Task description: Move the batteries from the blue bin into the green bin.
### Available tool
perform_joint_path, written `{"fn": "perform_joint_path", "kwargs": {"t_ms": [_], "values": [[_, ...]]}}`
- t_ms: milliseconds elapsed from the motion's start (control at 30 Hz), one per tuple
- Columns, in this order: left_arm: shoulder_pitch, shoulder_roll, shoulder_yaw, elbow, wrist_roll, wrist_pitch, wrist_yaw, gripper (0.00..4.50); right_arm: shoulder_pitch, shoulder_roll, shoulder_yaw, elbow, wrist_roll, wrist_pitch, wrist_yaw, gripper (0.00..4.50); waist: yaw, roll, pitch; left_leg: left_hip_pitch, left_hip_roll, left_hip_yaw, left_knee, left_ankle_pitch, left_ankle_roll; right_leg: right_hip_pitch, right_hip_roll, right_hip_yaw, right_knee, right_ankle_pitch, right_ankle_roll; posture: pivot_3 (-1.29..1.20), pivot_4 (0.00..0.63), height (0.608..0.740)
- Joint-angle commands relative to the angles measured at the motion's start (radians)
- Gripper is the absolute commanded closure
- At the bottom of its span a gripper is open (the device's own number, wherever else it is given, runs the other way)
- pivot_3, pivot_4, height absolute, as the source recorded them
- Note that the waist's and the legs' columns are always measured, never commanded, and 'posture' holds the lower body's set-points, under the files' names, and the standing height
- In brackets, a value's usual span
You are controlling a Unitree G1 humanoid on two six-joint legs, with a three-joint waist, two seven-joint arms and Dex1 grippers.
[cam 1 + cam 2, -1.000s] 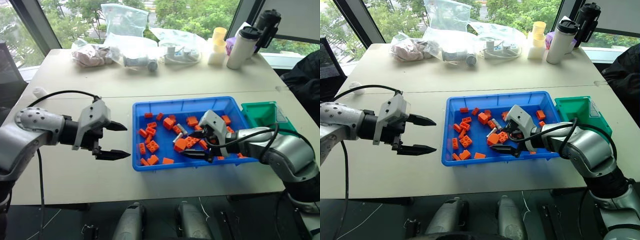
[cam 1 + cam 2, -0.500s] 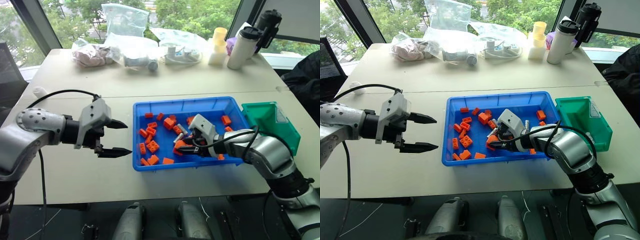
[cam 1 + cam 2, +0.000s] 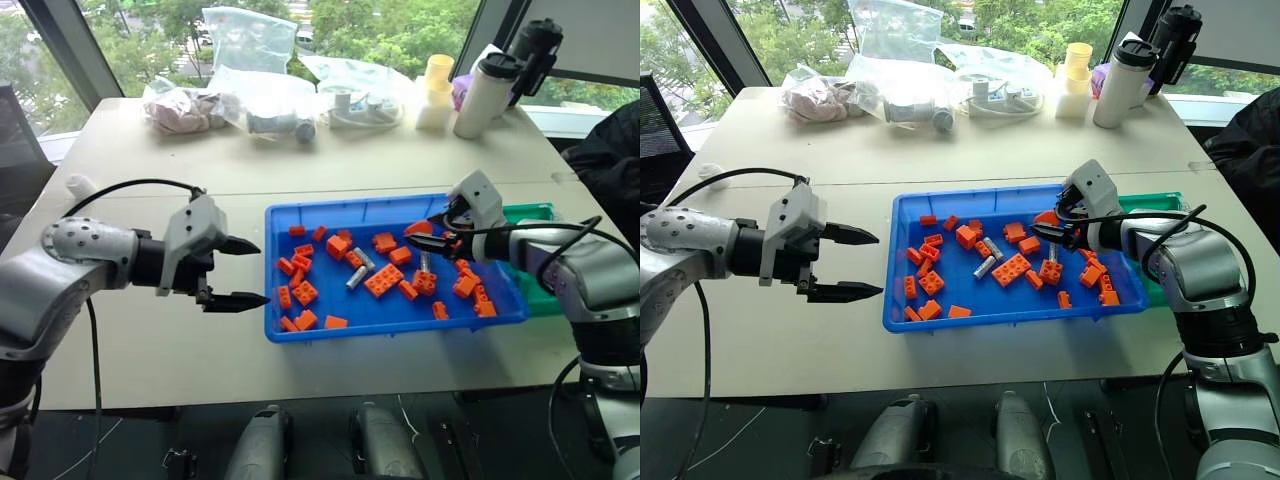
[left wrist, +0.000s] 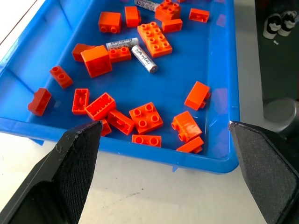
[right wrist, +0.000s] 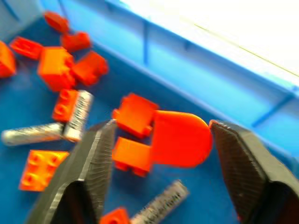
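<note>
On the pale bench (image 3: 150, 370), the left gripper (image 3: 238, 272) hangs released, its two black fingers spread wide, just outside the left wall of the blue bin (image 3: 330, 330) and pointing in across it.

Inside the bin, among scattered orange bricks (image 3: 383, 280), lie the batteries. Two rest near the middle, one (image 3: 355, 277) lying aslant with its long axis running from lower left to upper right, the other (image 3: 364, 258) just above it. A third (image 3: 424, 262) lies further right, roughly upright in the head views. The left wrist view shows printing on the casings, too small to read.

Over the bin's right end the right gripper (image 3: 432, 233) hovers with its fingers parted and an orange piece between them. In its wrist view a rounded orange piece (image 5: 180, 138) sits between the spread fingers, though whether it touches either cannot be told. The third battery lies just below and slightly left of this gripper, making the right arm the nearer one by a clear margin.

The green bin (image 3: 545, 300) stands against the blue bin's right side, largely hidden behind the right arm. No battery can be seen in it.
</note>
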Motion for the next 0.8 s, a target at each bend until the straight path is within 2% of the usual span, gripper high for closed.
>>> {"fn": "perform_joint_path", "kwargs": {"t_ms": [33, 133, 233, 367, 533, 800], "values": [[-0.02, 0.003, 0.007, -0.003, 0.014, -0.015, -0.005, 0.0, -0.032, 0.042, -0.013, -0.071, 0.019, -0.026, 0.017, 0.03, -0.005, 0.0, 0.0, 0.0, 0.0, 0.0, 0.0, 0.0, 0.0, 0.0, 0.0, 0.0, 0.0, 0.0, 0.0, 0.0, 0.15, 0.74], [-0.012, 0.004, 0.01, -0.007, 0.016, -0.012, -0.004, 0.0, -0.026, 0.08, -0.042, -0.156, 0.094, 0.021, 0.051, 0.03, -0.003, 0.0, 0.0, 0.0, 0.0, 0.0, 0.0, 0.0, 0.0, -0.001, 0.0, 0.001, 0.001, 0.0, 0.0, 0.0, 0.15, 0.74], [-0.008, 0.004, 0.015, -0.01, 0.014, -0.007, -0.003, 0.0, 0.03, 0.071, 0.002, -0.281, 0.16, 0.041, 0.127, 0.03, 0.004, 0.0, 0.0, 0.0, 0.0, 0.0, 0.0, 0.0, 0.0, -0.001, 0.0, 0.001, 0.001, 0.0, 0.0, 0.0, 0.15, 0.74], [-0.01, -0.002, 0.011, -0.008, 0.014, -0.005, 0.0, 0.0, 0.073, 0.028, 0.142, -0.298, 0.025, -0.109, 0.175, 0.03, 0.003, 0.0, 0.0, 0.0, 0.0, -0.001, 0.001, 0.0, 0.0, 0.001, -0.001, 0.0, 0.0, 0.0, 0.0, 0.0, 0.15, 0.74], [0.003, 0.019, -0.028, -0.012, 0.076, -0.032, -0.008, 0.0, 0.014, 0.019, 0.236, -0.226, -0.085, -0.251, 0.249, 0.03, -0.004, 0.0, 0.0, 0.0, 0.0, 0.0, 0.001, 0.0, 0.0, 0.0, 0.0, 0.0, 0.001, 0.0, 0.0, 0.0, 0.15, 0.74], [-0.004, 0.007, -0.024, -0.012, 0.073, -0.027, -0.009, 0.0, -0.094, 0.04, 0.342, -0.012, -0.232, -0.488, 0.407, 0.03, 0.001, 0.0, 0.0, 0.0, 0.0, 0.0, 0.001, 0.0, 0.0, 0.0, 0.0, 0.0, 0.0, 0.0, 0.0, 0.0, 0.15, 0.74]]}}
